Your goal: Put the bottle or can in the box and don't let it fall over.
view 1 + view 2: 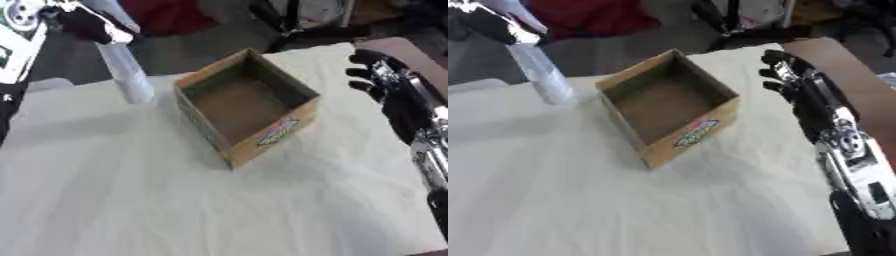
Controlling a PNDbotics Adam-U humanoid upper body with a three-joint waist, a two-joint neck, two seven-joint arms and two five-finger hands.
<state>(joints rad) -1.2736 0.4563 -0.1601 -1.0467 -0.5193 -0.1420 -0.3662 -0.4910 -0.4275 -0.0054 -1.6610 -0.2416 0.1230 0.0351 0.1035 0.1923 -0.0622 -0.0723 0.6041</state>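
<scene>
The bottle (127, 75) is blurred, and its top is hidden behind the left hand (87, 24), whose fingers cannot be made out. The box (249, 107) bears a coloured label too smeared to read. The right hand (798, 85) is blurred, and its forearm is cut off by the lower edge.

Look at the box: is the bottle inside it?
No, the box is empty and the bottle is above the table left of it, held at its top by the left hand.
</scene>
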